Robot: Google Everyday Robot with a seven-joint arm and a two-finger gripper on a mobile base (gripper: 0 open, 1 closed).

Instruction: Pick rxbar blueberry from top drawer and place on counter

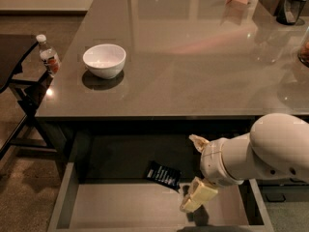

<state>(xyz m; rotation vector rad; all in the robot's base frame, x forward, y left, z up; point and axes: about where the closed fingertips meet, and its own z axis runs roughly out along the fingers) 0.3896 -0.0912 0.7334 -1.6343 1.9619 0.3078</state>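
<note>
The small flat snack bar in a dark navy wrapper with pale print (163, 175) lies on the floor of the wide, shallow grey top drawer (63, 203), which is pulled open under the glossy grey-brown counter (193, 57). Just to the bar's right, down inside the drawer, sits the white arm's pincer (195, 170), released, with its pale fingers (199, 196) spread wide and nothing between them. The step in hand looks like the grasp. To do it well, the pincer should slide left until the fingers straddle the bar, sink low enough to catch so thin a thing, then clench and lift clear of the counter's edge. The wrapper's print is too small to read. On the counter stands a white ceramic bowl (104, 60). Beyond the counter's left edge is a small clear bottle with a red label (49, 61), its lettering illegible.
</note>
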